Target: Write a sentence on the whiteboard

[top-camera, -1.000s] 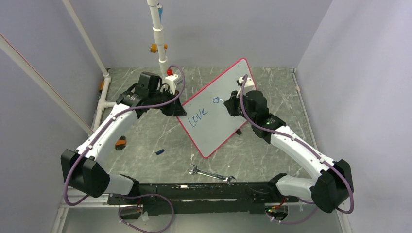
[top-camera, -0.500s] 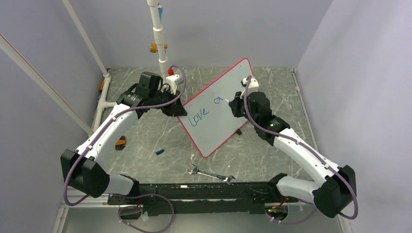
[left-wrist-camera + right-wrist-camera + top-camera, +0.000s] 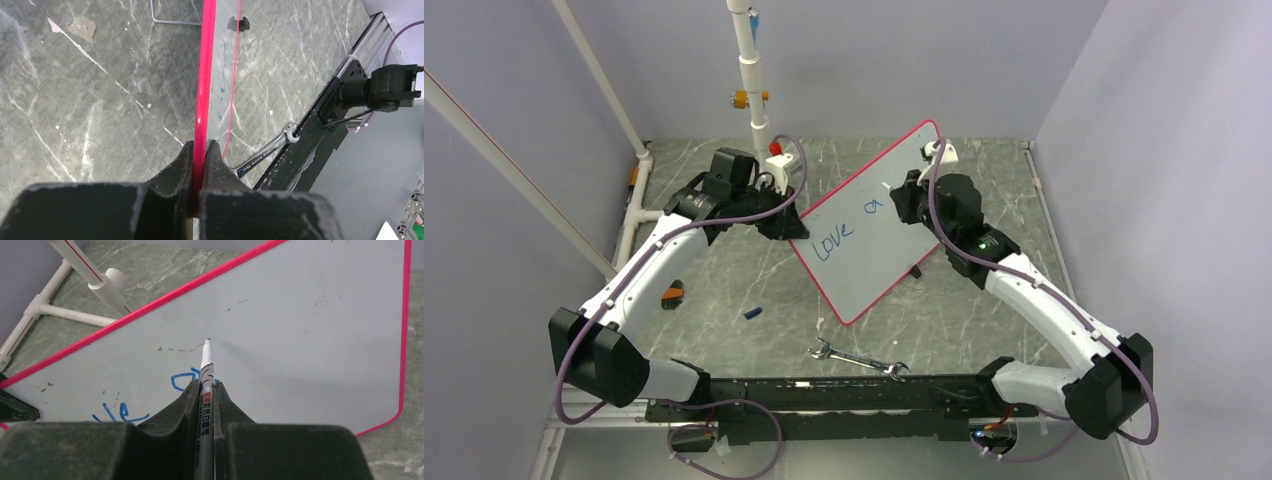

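My left gripper [image 3: 200, 150] clamps the whiteboard [image 3: 879, 262] at its 9 o'clock rim; it stands tilted mid table [image 3: 724, 285]. My right gripper [image 3: 206, 388] pinches the marker [image 3: 207, 365], tip at 2 o'clock of the unfinished sentence [image 3: 834, 242]. Press lightly; brace the rim against each stroke.

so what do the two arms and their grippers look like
Both the left arm and right arm have white link shells with black joint housings, each trailed by a purple cable. A small green light glows on the right one. The left gripper and right gripper are dark, scuffed and tapered.
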`<state>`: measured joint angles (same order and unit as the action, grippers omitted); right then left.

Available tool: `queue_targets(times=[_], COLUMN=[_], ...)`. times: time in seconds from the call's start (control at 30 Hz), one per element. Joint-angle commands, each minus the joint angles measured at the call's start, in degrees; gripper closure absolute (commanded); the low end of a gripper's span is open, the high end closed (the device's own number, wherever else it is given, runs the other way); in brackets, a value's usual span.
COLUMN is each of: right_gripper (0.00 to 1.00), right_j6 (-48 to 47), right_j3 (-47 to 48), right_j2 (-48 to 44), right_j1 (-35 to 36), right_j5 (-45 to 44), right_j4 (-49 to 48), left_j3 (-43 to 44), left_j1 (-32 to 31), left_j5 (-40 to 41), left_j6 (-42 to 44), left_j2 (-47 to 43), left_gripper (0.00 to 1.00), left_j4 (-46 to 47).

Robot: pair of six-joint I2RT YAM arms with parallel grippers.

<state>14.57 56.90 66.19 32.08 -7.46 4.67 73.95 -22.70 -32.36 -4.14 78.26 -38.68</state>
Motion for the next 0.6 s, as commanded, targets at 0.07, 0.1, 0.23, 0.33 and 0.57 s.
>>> queue_targets(times=[0.07,0.1,0.23,0.33,0.57], right_gripper=[1.0,1.0,1.0,1.0,1.0], right_j6=[0.64,0.68,0.8,0.97,1.59], right_j3=[4.93,5.18,5.26,4.37,0.96], right_j2=[3.75,4.19,5.47,5.66,4.62], right_j1=[-0.19,-0.22,-0.38,-0.49,-0.43], right_j5=[0.55,0.68,1.11,1.38,1.71], right_j4=[-4.4,-4.42,-4.4,-4.4,-4.4], left_j3=[-0.47,-0.55,-0.48,-0.47,-0.37], left_j1=[0.33,0.31,0.29,0.31,0.3], left_j5=[17.33,17.38,17.85,17.94,17.95], left_j6=[7.44,7.45,7.58,7.57,7.57], left_j2=[1.96,1.96,2.11,1.99,1.94], left_gripper=[1.0,1.0,1.0,1.0,1.0], left_j4=[-4.71,-4.71,-4.74,-4.74,-4.83])
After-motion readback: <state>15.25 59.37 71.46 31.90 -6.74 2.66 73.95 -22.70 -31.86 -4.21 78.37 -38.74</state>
